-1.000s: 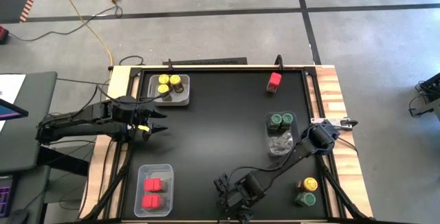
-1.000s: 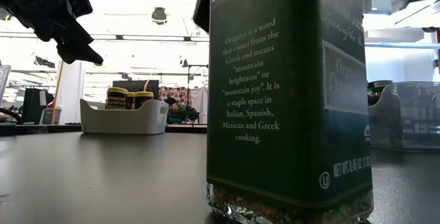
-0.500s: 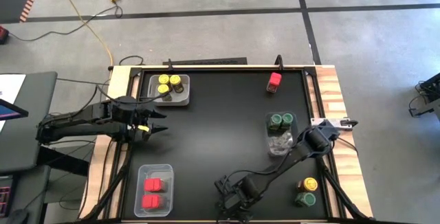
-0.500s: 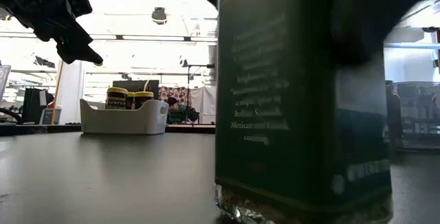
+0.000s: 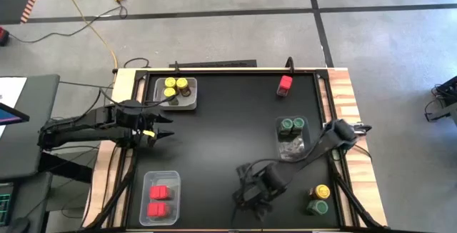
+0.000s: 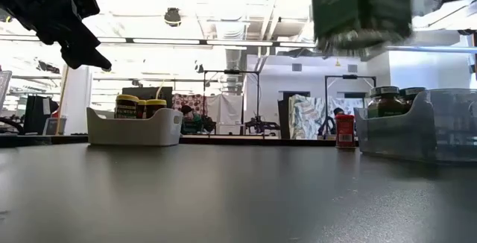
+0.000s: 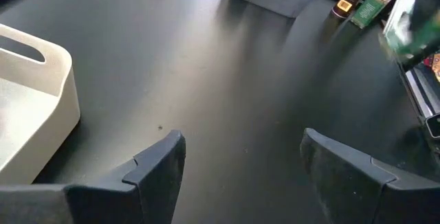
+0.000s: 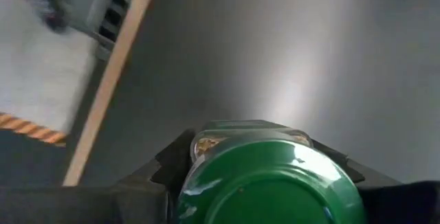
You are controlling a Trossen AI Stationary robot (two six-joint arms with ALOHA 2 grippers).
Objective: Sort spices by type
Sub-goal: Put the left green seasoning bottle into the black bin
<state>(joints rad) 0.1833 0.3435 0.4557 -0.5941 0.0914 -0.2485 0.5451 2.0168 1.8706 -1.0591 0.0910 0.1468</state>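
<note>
The right gripper point(image 8: 265, 183) clamps a glossy round green-lidded jar point(image 8: 271, 179) — dark, blocky body point(image 6: 360, 8) upright, off the matte black table point(image 5: 221, 140); the left gripper point(image 7: 240, 162) hovers with fingers spread, holding nothing.

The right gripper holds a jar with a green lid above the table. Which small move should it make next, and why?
Probably it should carry the green-lidded jar toward the clear bin at the table's right side. The right gripper is shut on the jar, which the low view shows lifted off the table, and that bin already holds two jars with green lids, with free room in its near half.
</note>
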